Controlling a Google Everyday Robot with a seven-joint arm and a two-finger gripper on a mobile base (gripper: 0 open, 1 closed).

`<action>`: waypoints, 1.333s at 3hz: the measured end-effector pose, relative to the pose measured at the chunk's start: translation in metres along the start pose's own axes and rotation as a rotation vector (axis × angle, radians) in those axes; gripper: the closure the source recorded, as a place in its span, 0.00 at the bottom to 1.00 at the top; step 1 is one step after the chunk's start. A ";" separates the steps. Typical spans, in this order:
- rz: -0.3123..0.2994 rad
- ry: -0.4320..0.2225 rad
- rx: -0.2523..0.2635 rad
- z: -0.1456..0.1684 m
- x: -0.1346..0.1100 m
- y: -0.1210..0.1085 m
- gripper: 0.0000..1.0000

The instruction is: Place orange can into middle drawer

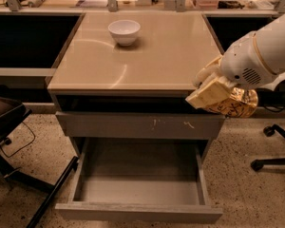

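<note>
In the camera view, the white arm (261, 56) reaches in from the right, its claw (213, 98) just off the counter's (166, 61) front right corner, a little above the height of the counter edge. The claw's cream fingers (206, 93) look clamped on the can (240, 107), though the exact grip is hard to make out. The can hangs in the air, lying tilted, its golden-orange side with dark print showing below and to the right of the fingers. It is over the floor (247, 184), beside the cabinet and not over the drawer.

The drawer (137, 213) is pulled well out below, its grey box facing up, the plain front panel nearest the camera. It lies down and to the left of the can, well apart from it. Above it sits the scratched front (140, 126), pushed in.

A white bowl (124, 31) stands upright at the back of the counter, left of centre. A chair base (273, 148) shows at the right edge.
</note>
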State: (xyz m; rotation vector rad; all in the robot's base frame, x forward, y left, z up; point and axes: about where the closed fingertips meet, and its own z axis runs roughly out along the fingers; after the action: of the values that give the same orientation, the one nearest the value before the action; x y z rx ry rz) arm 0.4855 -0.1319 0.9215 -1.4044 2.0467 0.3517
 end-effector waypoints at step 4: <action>0.084 -0.081 -0.010 0.084 0.030 0.035 1.00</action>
State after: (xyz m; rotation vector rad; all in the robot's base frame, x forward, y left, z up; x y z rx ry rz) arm 0.4753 -0.0950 0.8330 -1.2916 2.0444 0.4477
